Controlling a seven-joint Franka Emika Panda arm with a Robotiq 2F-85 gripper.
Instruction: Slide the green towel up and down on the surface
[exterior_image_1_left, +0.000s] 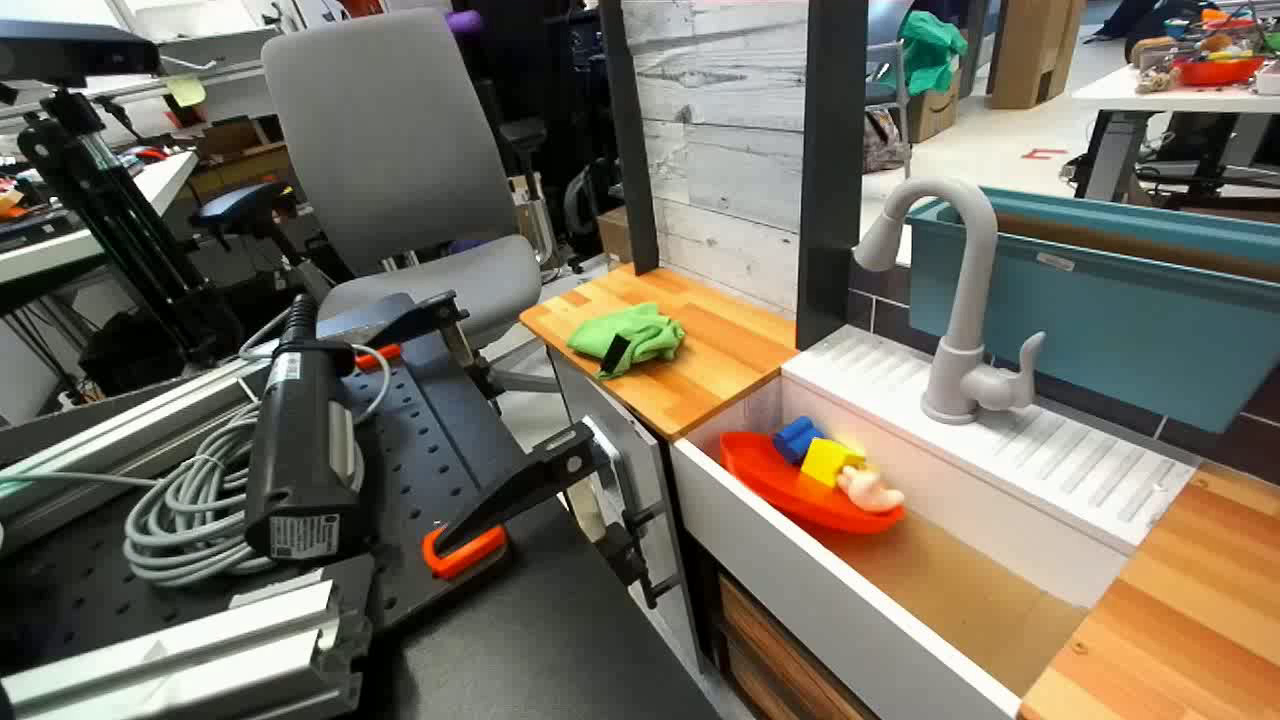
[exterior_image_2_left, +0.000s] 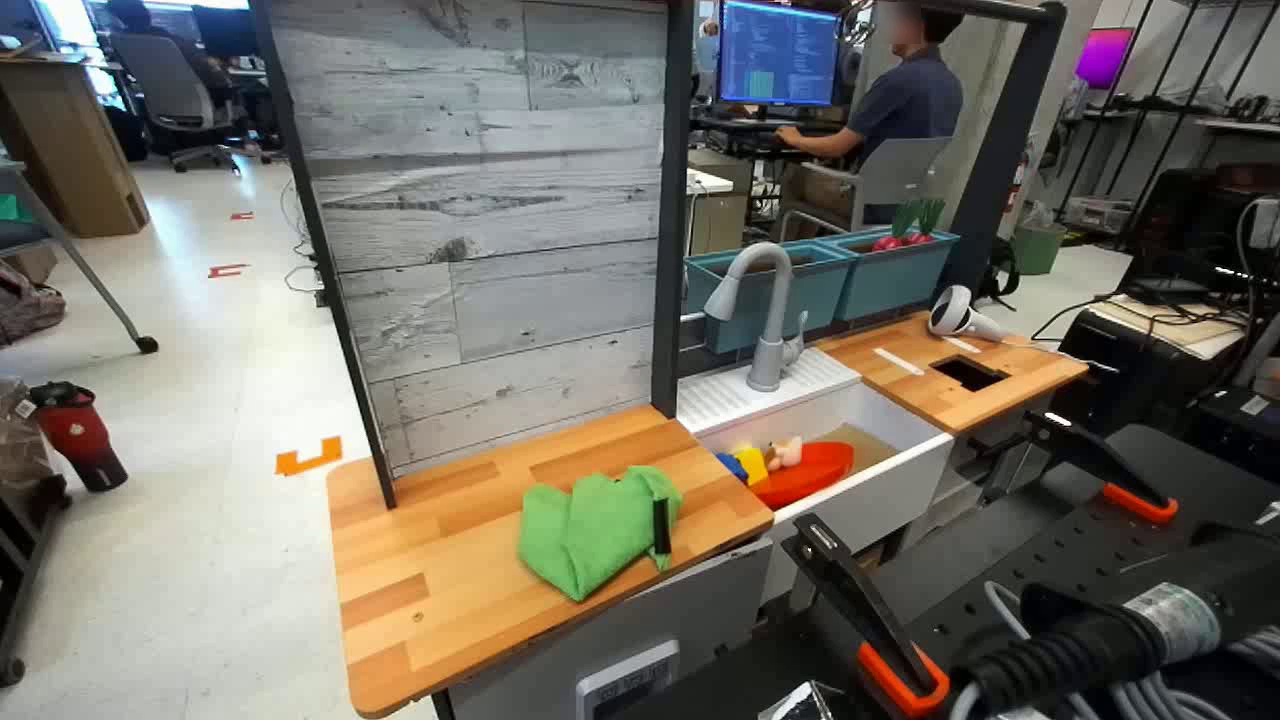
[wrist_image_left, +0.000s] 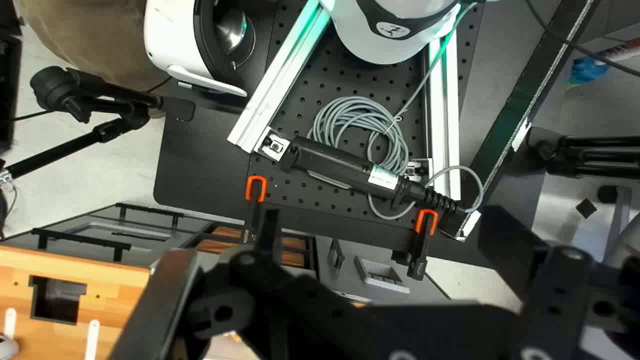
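Note:
The green towel (exterior_image_1_left: 632, 338) lies crumpled on the wooden countertop (exterior_image_1_left: 728, 375) in an exterior view. It also shows in an exterior view (exterior_image_2_left: 590, 530), near the counter's front edge, with a small black tag on it. My gripper (wrist_image_left: 385, 222) shows only in the wrist view. Its two black fingers are spread wide apart with nothing between them. The gripper is out of both exterior views, away from the towel. The towel does not show in the wrist view, which looks down on the robot's base and the black table.
A white sink (exterior_image_1_left: 840, 590) beside the counter holds a red boat-shaped dish (exterior_image_1_left: 800, 500) with small toys. A grey faucet (exterior_image_1_left: 965, 300) rises behind it. A wood-patterned panel (exterior_image_2_left: 490, 230) and black posts border the counter. Orange-tipped clamps (wrist_image_left: 425, 240) stick up at the black table's edge.

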